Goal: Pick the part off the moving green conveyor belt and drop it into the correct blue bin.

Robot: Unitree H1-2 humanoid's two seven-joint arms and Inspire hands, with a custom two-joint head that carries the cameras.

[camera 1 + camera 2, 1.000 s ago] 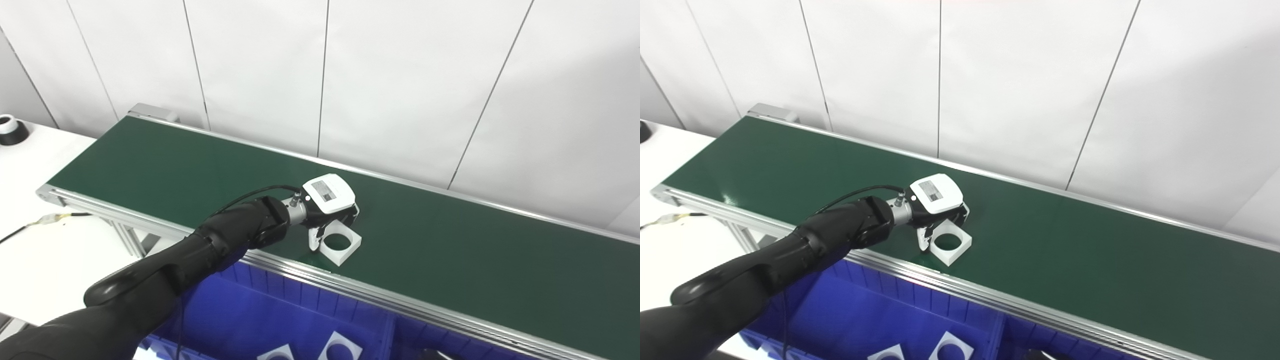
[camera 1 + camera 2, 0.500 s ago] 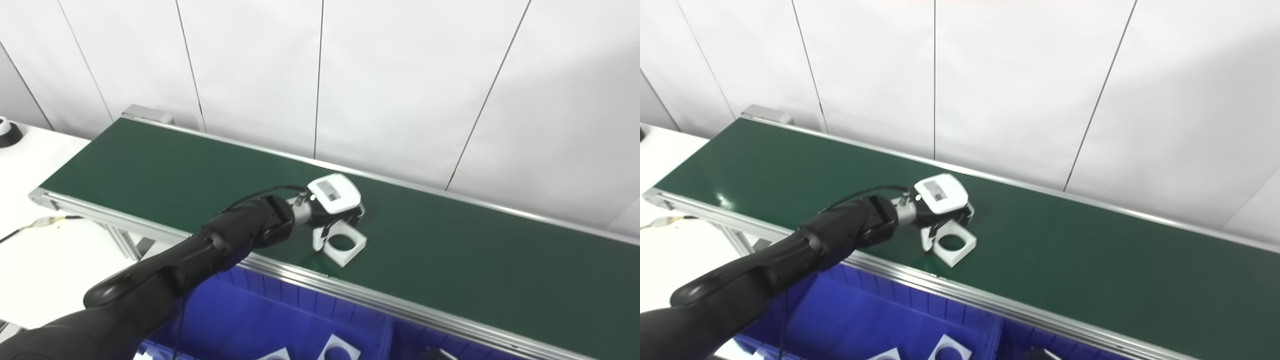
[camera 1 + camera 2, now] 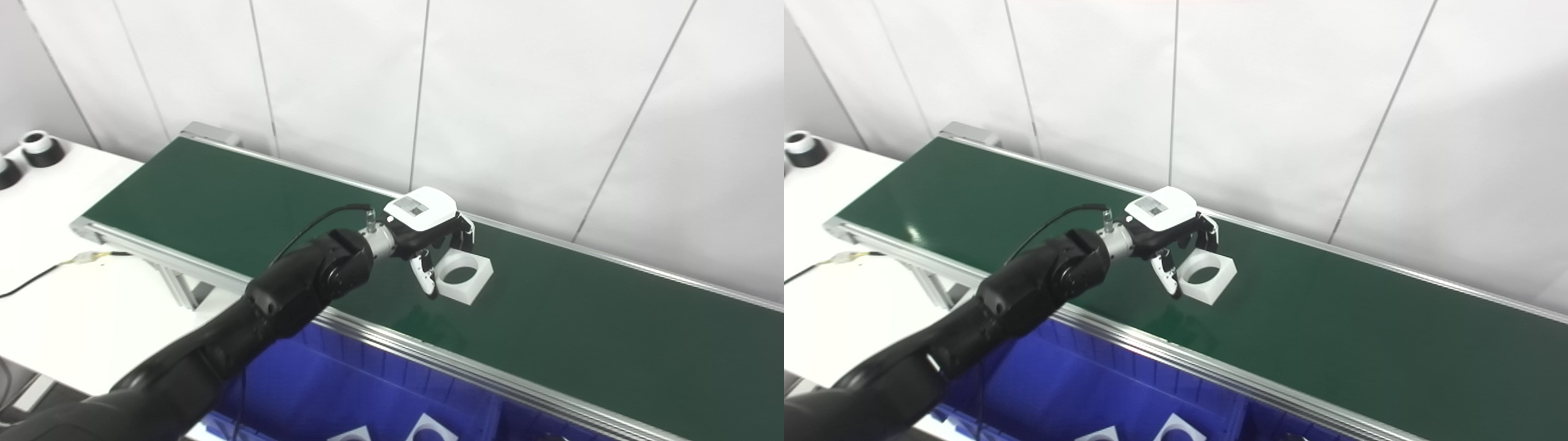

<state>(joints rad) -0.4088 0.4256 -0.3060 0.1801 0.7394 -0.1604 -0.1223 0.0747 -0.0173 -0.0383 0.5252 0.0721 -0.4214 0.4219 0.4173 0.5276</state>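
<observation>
My left hand [image 3: 432,236], with a white back plate and black fingers, is shut on a white square part with a round hole [image 3: 463,277]. Its fingers rest on the part's far edge and its thumb [image 3: 427,278] on the near edge. It holds the part tilted a little above the green conveyor belt [image 3: 245,202], near the middle of the belt. The hand [image 3: 1170,229] and the part [image 3: 1208,275] also show in the right eye view. A blue bin [image 3: 343,392] lies below the belt's near rail and holds white square parts [image 3: 432,429]. My right hand is out of view.
A white table [image 3: 55,306] stands at the left with black-and-white rolls [image 3: 40,149] and a cable [image 3: 37,278]. The belt's aluminium near rail [image 3: 429,361] runs between the belt and the bin. A white panelled wall stands behind the belt.
My left hand has closed on the square part and raised it off the belt, moving it a little toward the far side. The camera view has also shifted.
</observation>
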